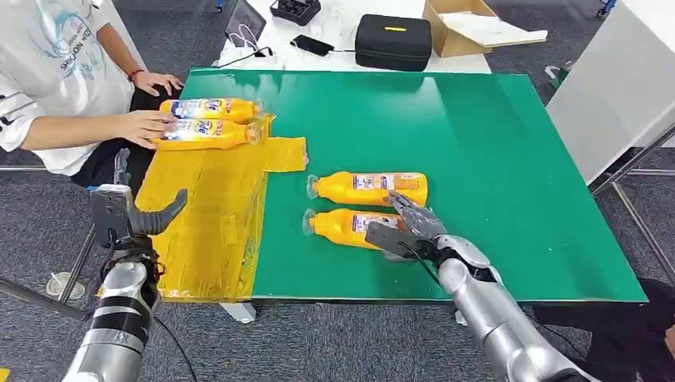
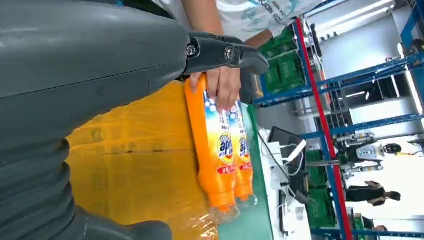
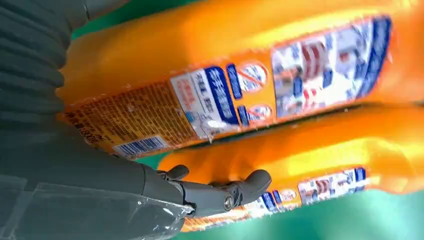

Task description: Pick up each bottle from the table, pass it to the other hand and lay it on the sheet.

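Nearest you, the right robot hand (image 1: 410, 227) hovers just above the green surface (image 1: 493, 159) with its fingers spread over the label end of the near bottle (image 1: 342, 225), not closed round it; in the right wrist view a finger (image 3: 245, 187) rests against that bottle's side. Just behind, touching or nearly so, the second bottle (image 1: 368, 188) lies on the green, its cap pointing left like the first. The left robot hand (image 1: 135, 216) hovers open and holding nothing at the near left edge of the yellow sheet (image 1: 211, 215). At the sheet's far end you see two more bottles (image 1: 208, 122) lying side by side; a person's hand (image 1: 143, 127) rests on the nearer one.
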`<control>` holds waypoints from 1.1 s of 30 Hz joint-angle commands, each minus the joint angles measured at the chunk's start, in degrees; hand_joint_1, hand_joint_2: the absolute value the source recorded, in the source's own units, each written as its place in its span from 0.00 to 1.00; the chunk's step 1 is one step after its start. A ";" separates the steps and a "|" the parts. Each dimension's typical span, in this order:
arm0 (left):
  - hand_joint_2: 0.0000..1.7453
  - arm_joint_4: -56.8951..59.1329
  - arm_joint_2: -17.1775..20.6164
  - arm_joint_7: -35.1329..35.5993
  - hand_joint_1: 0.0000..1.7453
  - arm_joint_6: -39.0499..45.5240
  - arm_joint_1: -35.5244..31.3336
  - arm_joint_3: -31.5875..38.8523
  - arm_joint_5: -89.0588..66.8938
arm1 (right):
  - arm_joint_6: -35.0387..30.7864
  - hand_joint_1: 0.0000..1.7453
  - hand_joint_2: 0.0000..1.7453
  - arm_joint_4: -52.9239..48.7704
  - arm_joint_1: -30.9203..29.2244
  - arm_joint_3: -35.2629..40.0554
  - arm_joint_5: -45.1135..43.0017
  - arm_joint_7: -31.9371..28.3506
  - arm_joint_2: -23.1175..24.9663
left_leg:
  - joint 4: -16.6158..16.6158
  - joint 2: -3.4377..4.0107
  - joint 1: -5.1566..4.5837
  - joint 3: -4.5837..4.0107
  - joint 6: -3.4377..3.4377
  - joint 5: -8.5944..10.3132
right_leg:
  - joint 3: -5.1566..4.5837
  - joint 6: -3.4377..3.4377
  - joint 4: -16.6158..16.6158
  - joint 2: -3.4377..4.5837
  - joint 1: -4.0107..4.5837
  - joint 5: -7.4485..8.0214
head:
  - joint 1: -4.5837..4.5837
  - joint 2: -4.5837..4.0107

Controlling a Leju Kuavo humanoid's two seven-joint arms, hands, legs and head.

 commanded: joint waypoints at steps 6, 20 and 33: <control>1.00 10.87 -1.37 0.22 0.00 -3.11 -6.00 -0.26 2.08 | 8.02 1.00 1.00 5.16 -3.48 11.69 -2.57 -0.53 -7.64 | -0.03 -0.11 0.08 0.22 0.04 0.00 | 0.30 -0.12 -0.10 -0.23 0.11 -0.03 | 0.00 0.00; 1.00 13.13 -2.43 0.22 0.00 -3.87 -6.98 -0.07 2.65 | 5.54 1.00 1.00 6.34 -1.07 14.57 -6.25 0.10 -6.03 | -0.11 -0.05 0.12 0.42 0.01 -0.02 | 0.49 -0.13 -0.19 -0.18 0.15 -0.04 | 0.00 0.00; 1.00 7.31 -4.64 0.36 0.00 -9.25 -3.09 1.39 5.86 | -21.31 1.00 1.00 -13.46 12.28 -4.39 -6.21 -7.82 6.77 | -0.04 0.27 0.06 0.29 -0.02 -0.05 | 0.25 -0.09 -0.02 0.07 0.09 -0.01 | -0.02 0.00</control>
